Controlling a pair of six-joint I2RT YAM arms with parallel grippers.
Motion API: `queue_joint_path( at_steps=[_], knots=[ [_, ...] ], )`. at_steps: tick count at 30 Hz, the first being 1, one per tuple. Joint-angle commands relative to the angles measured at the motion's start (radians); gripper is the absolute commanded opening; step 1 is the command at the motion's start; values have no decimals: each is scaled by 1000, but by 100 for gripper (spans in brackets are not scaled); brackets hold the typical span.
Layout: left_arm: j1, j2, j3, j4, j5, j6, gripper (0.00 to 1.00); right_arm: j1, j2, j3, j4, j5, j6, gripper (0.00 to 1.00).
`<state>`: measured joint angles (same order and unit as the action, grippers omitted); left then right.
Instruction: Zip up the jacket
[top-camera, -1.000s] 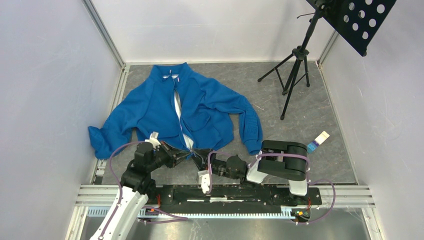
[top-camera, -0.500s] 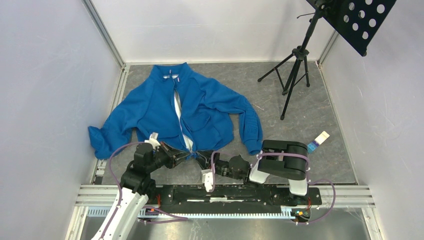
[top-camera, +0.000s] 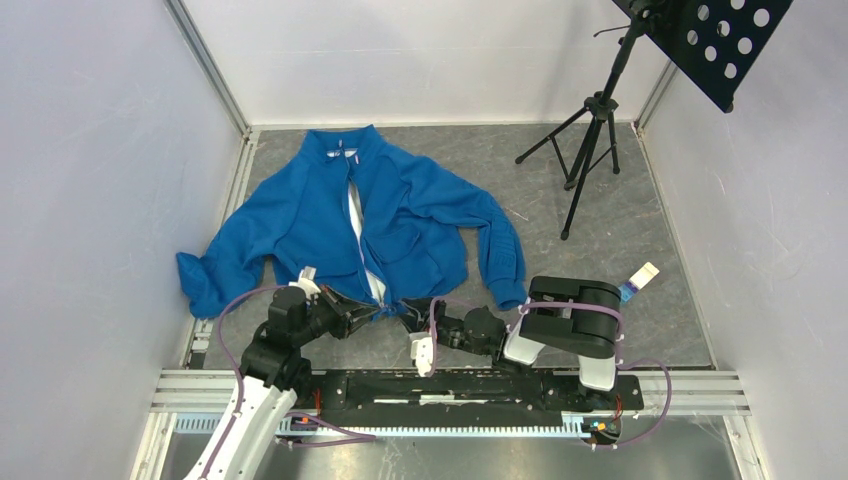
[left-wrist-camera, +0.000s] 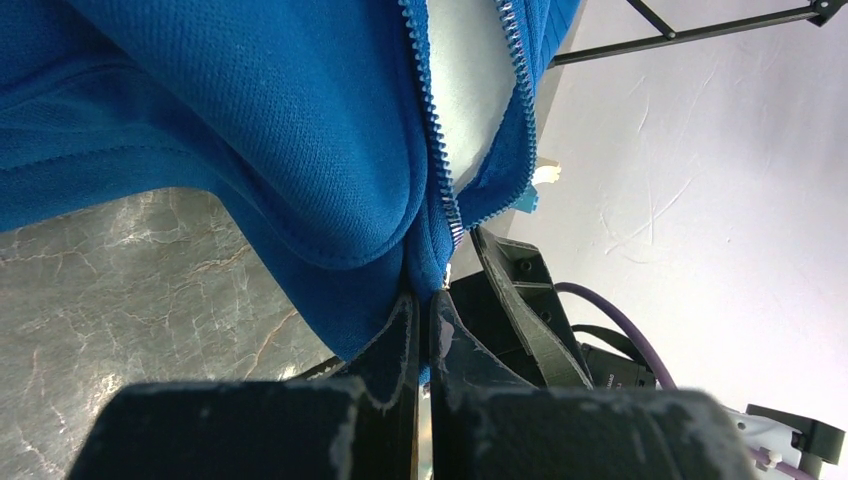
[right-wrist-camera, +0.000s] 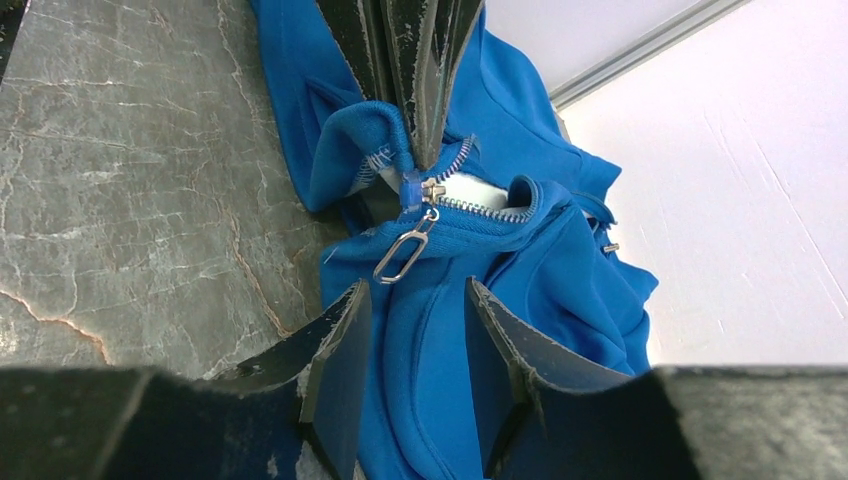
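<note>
The bright blue jacket (top-camera: 400, 215) lies spread on the grey floor, collar at the far side, its front zipper (top-camera: 357, 225) open along most of its length with pale lining showing. My left gripper (top-camera: 374, 311) is shut on the hem (left-wrist-camera: 400, 255) at the zipper's bottom end, beside the zipper teeth (left-wrist-camera: 432, 140). My right gripper (right-wrist-camera: 415, 330) stands open just short of the metal slider (right-wrist-camera: 430, 190) and its wire pull tab (right-wrist-camera: 402, 255), with blue fabric (right-wrist-camera: 540, 290) lying behind its fingers (right-wrist-camera: 340, 345). It holds nothing. From above, the right gripper (top-camera: 412, 318) faces the left one.
A black tripod music stand (top-camera: 590, 150) stands at the back right. A small white and blue box (top-camera: 637, 279) lies right of the right arm. Pale walls close in on three sides. The metal rail (top-camera: 460, 385) with the arm bases runs along the near edge.
The right arm has shifted slightly right and towards the jacket's hem, and its jaws have narrowed a little. The left gripper keeps its pinch on the hem.
</note>
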<state>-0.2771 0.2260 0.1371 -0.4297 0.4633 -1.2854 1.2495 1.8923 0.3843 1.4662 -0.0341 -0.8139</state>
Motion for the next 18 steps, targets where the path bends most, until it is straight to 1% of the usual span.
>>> queue_joint_path(
  at_steps=[1, 5, 11, 15, 18],
  knots=[
    [-3, -1, 15, 11, 32, -4, 2, -3, 29, 32, 160, -19, 22, 46],
    [-2, 9, 18, 27, 35, -6, 2, -2, 52, 63, 155, -14, 27, 46],
    [-1, 15, 13, 33, 35, -8, 2, -3, 65, 89, 174, 16, 24, 42],
    [-2, 21, 7, 43, 35, -9, 2, -2, 65, 92, 176, 7, 35, 38],
    [-2, 23, 9, 45, 35, -8, 2, -2, 59, 90, 172, 18, 35, 33]
  ],
)
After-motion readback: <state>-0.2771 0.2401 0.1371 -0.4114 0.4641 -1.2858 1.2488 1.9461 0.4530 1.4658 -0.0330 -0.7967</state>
